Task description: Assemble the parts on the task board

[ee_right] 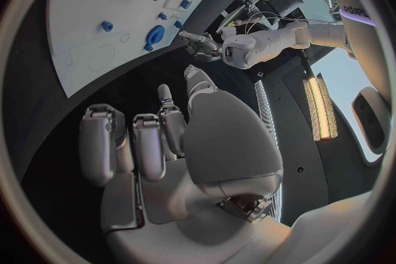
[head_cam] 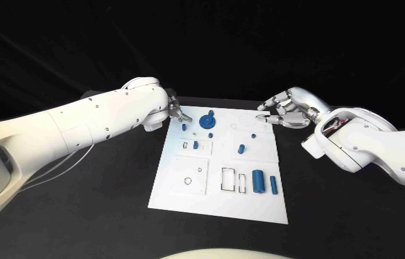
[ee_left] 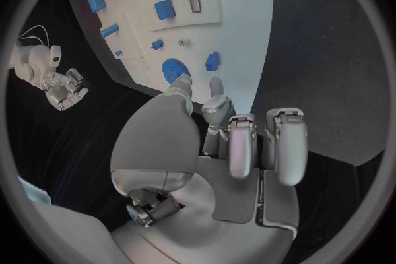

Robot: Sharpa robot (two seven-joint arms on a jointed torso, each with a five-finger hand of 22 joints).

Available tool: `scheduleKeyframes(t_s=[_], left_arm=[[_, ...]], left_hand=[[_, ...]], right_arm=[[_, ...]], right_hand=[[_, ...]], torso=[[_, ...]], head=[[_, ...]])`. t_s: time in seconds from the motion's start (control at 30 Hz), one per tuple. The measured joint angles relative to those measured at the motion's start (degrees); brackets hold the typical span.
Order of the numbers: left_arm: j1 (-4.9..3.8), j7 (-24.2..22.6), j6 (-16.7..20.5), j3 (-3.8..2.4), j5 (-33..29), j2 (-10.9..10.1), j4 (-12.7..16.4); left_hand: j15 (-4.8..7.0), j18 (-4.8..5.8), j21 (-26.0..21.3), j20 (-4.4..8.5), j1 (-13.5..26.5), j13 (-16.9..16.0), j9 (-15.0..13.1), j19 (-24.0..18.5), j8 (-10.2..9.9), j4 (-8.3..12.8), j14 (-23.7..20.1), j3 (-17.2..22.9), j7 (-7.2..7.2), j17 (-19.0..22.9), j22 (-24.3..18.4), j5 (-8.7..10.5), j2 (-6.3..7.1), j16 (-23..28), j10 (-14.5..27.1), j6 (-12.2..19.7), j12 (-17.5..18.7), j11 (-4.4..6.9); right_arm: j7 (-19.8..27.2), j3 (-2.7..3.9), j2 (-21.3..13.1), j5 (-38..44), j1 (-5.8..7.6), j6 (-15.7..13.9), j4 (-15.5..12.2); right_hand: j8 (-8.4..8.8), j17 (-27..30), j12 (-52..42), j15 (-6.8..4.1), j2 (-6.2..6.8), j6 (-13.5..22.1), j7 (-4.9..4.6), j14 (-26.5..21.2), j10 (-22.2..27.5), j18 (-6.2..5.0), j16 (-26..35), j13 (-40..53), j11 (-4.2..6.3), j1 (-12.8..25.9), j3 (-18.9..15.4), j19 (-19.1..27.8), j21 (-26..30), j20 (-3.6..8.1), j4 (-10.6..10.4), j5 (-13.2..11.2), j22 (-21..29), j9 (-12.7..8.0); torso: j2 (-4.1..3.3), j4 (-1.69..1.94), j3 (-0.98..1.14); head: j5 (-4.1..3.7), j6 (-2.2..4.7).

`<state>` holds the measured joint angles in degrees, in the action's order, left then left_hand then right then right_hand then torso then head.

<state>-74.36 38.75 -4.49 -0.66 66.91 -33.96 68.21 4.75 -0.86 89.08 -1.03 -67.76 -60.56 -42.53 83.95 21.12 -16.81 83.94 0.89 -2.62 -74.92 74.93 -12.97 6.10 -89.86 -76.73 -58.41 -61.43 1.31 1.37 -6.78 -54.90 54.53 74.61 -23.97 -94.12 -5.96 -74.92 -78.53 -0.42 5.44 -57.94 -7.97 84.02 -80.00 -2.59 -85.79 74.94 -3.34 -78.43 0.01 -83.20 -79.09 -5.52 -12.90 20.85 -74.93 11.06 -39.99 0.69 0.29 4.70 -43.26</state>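
My left hand (head_cam: 175, 112) hovers with empty fingers (ee_left: 216, 91) spread just short of the blue gear (head_cam: 208, 120) on the task board (head_cam: 192, 197) — my right hand (head_cam: 282, 113), loosely curled and empty, waits beside the far corner — so a skewed reach could knock the gear askew.

One white task board (head_cam: 253, 206) lay on the black counter (head_cam: 84, 212), carrying one round blue gear (head_cam: 208, 120), two blue cylinders (head_cam: 258, 181) lying side by side, and about six smaller blue parts (head_cam: 242, 149). Two silver hands, the left hand (head_cam: 178, 113) and the right hand (head_cam: 284, 111), flanked its far end.
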Motion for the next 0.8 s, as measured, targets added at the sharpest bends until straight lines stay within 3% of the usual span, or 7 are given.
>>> scheduleKeyframes(t_s=[0.37,0.8], left_arm=[[0.50,-0.25,-1.29,0.18,0.12,1.43,-2.63],[0.57,-0.36,-2.08,0.20,0.14,1.64,-3.33]], left_hand=[[0.00,0.00,0.00,0.00,0.00,0.00,0.00,0.00,0.00,0.00,0.00,0.00,0.00,0.01,0.00,0.00,0.00,0.00,0.00,0.00,0.00,0.00],[0.02,0.00,0.00,-0.21,0.00,-0.01,0.22,0.21,0.00,0.16,0.02,-0.16,-0.15,0.01,-0.01,0.00,0.00,0.00,0.00,-0.16,0.00,0.00]], right_arm=[[0.00,0.00,0.03,0.00,-0.02,0.03,-0.01],[0.00,-0.01,0.02,0.00,-0.02,0.03,-0.05]], right_hand=[[0.00,0.01,0.00,0.00,0.00,0.00,0.00,0.00,0.00,0.01,0.00,-0.01,0.00,0.00,0.00,0.00,0.00,0.00,0.00,0.00,0.01,0.00],[0.00,0.01,0.00,0.00,0.00,0.00,0.00,0.00,0.00,0.00,0.00,-0.02,0.00,0.00,0.00,0.00,0.00,0.00,0.00,0.00,0.02,0.00]], torso=[[0.03,-0.04,0.02],[0.07,0.03,0.02]], head=[[0.04,-0.11],[-0.03,-0.25]])
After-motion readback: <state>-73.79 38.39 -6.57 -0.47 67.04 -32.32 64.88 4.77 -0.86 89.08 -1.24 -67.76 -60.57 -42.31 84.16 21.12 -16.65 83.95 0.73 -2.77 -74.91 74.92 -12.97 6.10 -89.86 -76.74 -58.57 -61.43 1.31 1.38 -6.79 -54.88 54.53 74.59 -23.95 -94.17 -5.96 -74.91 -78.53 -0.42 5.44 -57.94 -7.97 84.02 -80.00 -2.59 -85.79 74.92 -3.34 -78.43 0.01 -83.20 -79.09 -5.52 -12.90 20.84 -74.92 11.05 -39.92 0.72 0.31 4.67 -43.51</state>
